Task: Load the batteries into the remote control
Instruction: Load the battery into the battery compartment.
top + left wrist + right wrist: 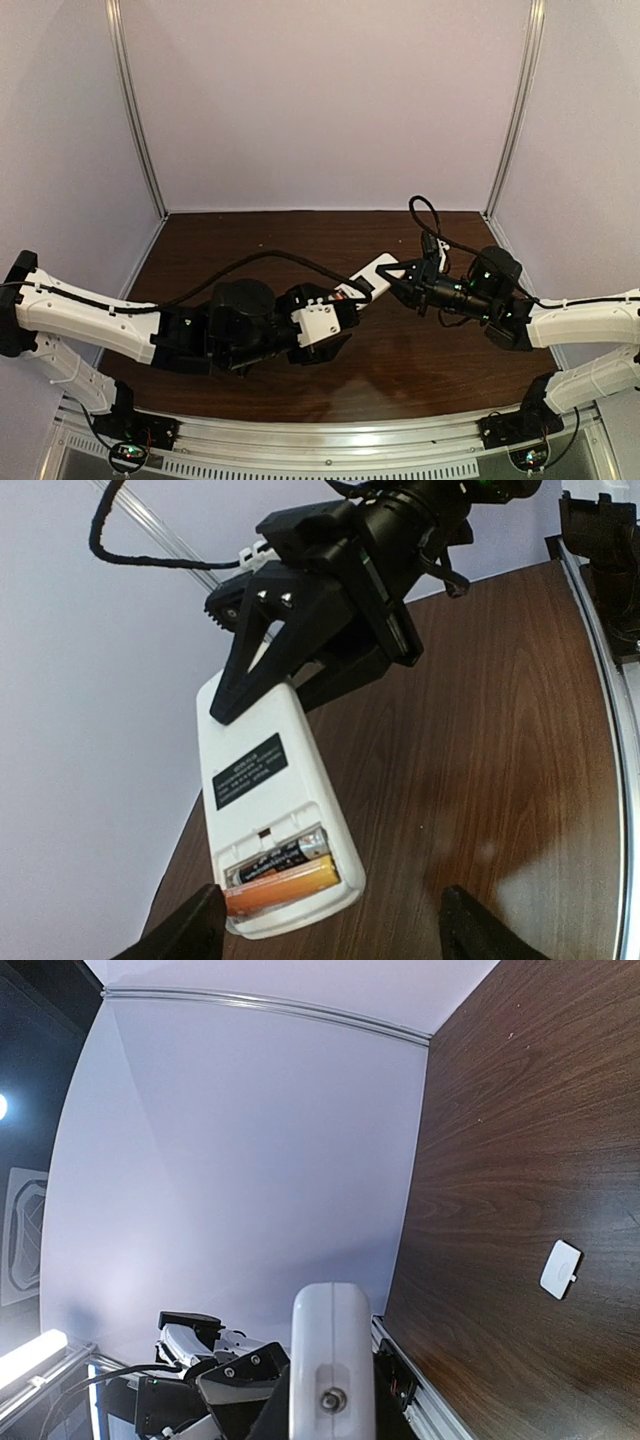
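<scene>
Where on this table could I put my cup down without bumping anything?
Two bare patches: the wood table between the arms and the back wall, and the strip between the arms and the metal rail. The middle is crowded, where the left gripper and right gripper meet at the remote control.

Robot lab test booth, plain white walls (pixel 320 100), aluminium frame rails (pixel 138 110), wooden tabletop (pixel 290 235)

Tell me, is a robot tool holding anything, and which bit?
The right tool grips the remote control by the end farthest from its batteries. The left tool is open near the battery end, holding nothing.
</scene>
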`<state>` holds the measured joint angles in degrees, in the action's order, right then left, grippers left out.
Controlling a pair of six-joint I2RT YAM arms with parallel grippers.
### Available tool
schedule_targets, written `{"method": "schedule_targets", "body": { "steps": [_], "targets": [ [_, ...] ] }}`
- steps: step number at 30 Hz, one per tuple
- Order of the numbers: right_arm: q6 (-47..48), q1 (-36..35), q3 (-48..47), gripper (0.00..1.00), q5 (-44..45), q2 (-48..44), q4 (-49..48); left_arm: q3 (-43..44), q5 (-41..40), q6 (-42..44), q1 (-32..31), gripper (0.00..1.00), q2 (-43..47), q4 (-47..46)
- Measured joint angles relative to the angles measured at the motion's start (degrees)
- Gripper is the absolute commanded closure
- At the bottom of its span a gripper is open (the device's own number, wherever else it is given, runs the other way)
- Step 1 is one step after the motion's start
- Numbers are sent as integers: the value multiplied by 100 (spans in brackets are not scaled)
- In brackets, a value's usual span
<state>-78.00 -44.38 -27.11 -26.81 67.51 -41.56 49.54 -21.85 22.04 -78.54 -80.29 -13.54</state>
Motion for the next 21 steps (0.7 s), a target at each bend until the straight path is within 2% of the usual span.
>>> {"method": "schedule_targets", "body": {
  "steps": [21],
  "targets": [
    [-24, -2, 0, 100, 0, 31, -70, 68, -155, 61, 9, 27, 59, 116]
  ]
}}
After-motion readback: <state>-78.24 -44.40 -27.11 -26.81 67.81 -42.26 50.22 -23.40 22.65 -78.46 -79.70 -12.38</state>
